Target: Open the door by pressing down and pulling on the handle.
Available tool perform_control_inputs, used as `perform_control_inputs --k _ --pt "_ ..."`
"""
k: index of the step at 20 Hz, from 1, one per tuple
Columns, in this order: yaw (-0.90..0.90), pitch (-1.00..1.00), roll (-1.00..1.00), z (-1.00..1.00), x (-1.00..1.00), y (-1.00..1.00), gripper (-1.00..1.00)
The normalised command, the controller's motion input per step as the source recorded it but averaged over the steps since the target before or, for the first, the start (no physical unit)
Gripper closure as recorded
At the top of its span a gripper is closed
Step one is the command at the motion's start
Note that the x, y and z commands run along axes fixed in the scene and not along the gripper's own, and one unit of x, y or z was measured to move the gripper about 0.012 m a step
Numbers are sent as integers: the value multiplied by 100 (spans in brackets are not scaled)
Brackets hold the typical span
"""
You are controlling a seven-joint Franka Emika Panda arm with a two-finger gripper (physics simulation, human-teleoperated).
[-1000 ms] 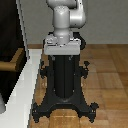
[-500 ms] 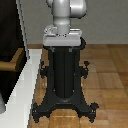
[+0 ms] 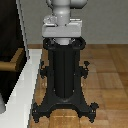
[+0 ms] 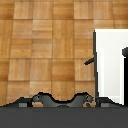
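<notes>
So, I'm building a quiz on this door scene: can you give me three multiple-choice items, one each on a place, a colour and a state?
1. Where is the handle in the exterior view?
A. at the view's left, on the door
B. on the floor
C. on top of the pedestal

2. What colour is the handle?
A. blue
B. tan
C. white

3. Is anything touching the handle?
A. the arm presses it
B. a box rests on it
C. nothing touches it

Answers: 1 A, it juts from the dark panel; 2 B, wood-coloured; 3 C, it stands free.

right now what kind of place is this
Likely a simulated test room for door opening: a wood parquet floor, a dark door in a white frame with a tan handle, and a black robot pedestal.
</notes>
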Motion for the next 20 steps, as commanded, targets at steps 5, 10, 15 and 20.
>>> perform_control_inputs --k 5,10,15,20 --pt "0 0 0 60 0 0 -100" --pt "0 0 0 20 0 0 -100" --pt "0 0 0 20 0 -20 -100" --pt "0 0 0 0 0 -60 -100"
